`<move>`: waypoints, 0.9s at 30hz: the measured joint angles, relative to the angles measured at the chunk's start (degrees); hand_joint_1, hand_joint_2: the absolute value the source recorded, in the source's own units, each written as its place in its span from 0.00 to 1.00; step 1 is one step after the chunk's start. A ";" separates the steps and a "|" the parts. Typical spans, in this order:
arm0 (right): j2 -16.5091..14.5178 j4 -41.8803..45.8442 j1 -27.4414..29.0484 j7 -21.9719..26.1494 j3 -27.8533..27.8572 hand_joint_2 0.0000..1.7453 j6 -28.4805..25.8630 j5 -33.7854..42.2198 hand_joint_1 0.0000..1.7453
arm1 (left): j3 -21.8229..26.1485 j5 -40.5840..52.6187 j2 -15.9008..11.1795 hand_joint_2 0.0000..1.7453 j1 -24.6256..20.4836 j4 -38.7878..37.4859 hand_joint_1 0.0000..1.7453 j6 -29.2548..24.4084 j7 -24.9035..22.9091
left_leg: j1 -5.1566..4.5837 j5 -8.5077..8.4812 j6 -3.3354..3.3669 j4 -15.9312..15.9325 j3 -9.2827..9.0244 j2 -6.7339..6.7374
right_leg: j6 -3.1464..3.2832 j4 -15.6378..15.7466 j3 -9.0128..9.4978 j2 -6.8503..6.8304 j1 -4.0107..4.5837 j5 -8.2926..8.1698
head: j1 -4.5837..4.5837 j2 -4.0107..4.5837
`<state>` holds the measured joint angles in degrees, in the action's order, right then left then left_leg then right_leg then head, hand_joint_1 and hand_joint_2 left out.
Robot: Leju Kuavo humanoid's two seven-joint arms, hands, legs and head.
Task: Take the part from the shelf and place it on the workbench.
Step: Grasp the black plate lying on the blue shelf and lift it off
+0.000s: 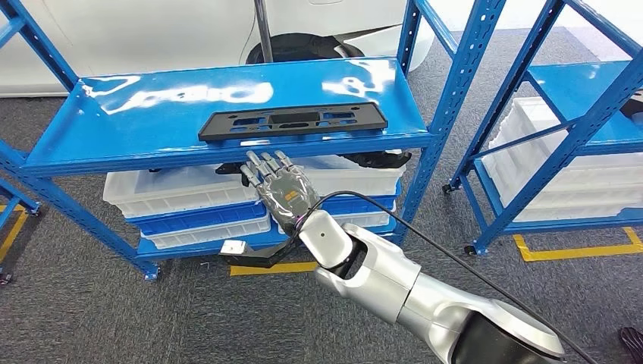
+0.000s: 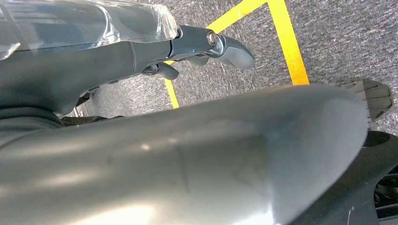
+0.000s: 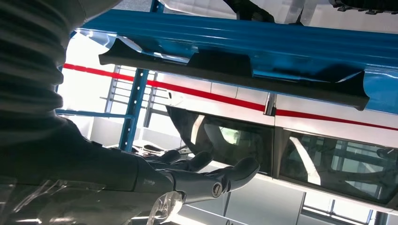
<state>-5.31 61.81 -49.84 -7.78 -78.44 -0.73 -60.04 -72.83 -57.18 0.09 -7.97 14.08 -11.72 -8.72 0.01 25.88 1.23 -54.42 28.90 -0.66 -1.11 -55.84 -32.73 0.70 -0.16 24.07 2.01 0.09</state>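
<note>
A long flat black plastic part (image 1: 293,120) with cut-outs lies near the front edge of the blue shelf's top board (image 1: 136,121). My right hand (image 1: 279,186) is raised just in front of and above that edge, fingers stretched out and apart, holding nothing and a little short of the part. In the right wrist view the part (image 3: 234,70) lies along the blue board, with the right hand's fingers (image 3: 206,176) spread apart from it. In the left wrist view my left hand (image 2: 197,47) hangs over grey carpet with nothing in it, fingers slightly curled.
White and blue bins (image 1: 189,201) are stacked on the shelf's lower board. A second blue shelf (image 1: 576,129) with white bins stands to the right. Blue uprights (image 1: 455,91) frame the shelf. Yellow floor tape (image 1: 576,250) marks the grey carpet.
</note>
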 joint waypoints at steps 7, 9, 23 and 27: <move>-0.02 0.00 -0.01 0.00 -0.01 1.00 0.04 0.01 0.00 | 0.00 0.01 -0.01 0.00 0.00 0.00 0.00 0.00 -0.01 | -0.04 0.01 0.02 -0.10 0.04 0.00 | -0.05 0.01 -0.01 0.00 -0.06 -0.04 | 0.00 0.00; -0.08 -0.03 -0.03 -0.01 -0.05 1.00 0.11 0.07 0.00 | -0.03 0.09 -0.02 0.00 -0.01 -0.03 0.00 0.00 -0.01 | -0.06 0.02 0.04 -0.17 0.11 0.00 | -0.11 0.00 -0.07 0.00 -0.11 -0.07 | 0.00 0.00; -0.61 -0.89 -0.38 -0.04 -0.87 1.00 0.77 0.57 0.00 | -1.10 0.64 -0.24 0.00 -0.07 -0.44 0.00 0.10 0.42 | 1.41 0.23 -1.35 0.25 0.00 0.32 | -1.02 -1.02 -2.28 -0.17 -1.20 -0.79 | -0.23 0.00; -0.79 -0.94 -0.58 -0.04 -0.90 1.00 1.05 0.60 0.00 | -1.11 0.57 -0.23 0.00 -0.13 -0.44 0.00 0.13 0.43 | 1.63 4.69 -1.92 -9.07 4.58 0.38 | 0.24 -0.93 -2.19 -0.14 -1.20 -0.70 | -0.02 0.00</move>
<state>-6.10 60.87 -50.42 -7.82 -79.34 0.32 -59.44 -73.94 -56.60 -0.14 -8.10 13.63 -11.58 -8.29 1.64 30.57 -0.69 -63.50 33.48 -0.28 -0.86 -56.77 -34.92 0.57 -1.36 23.37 1.99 0.09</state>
